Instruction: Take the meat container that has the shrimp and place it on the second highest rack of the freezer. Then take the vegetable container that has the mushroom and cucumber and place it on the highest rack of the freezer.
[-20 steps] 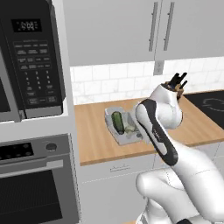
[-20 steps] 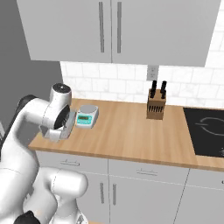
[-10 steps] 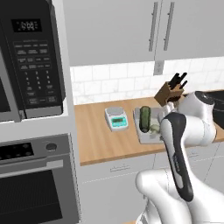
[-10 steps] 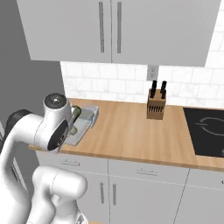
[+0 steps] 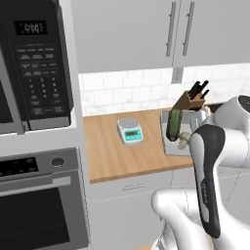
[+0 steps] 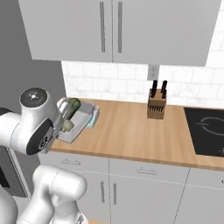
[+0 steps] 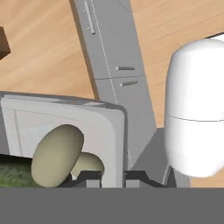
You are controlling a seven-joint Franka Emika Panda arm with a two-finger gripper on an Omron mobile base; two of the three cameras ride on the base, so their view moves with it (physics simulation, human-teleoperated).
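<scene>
Pincer (image 7: 113, 175) clenched on veggie tray (image 7: 109, 131) wall, mushroom (image 7: 57, 155) and cucumber (image 5: 174, 123) beside it; freezer rack trip left.

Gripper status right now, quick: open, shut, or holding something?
Gripper: shut on the wall of the vegetable container, which holds the mushroom and cucumber.
</scene>
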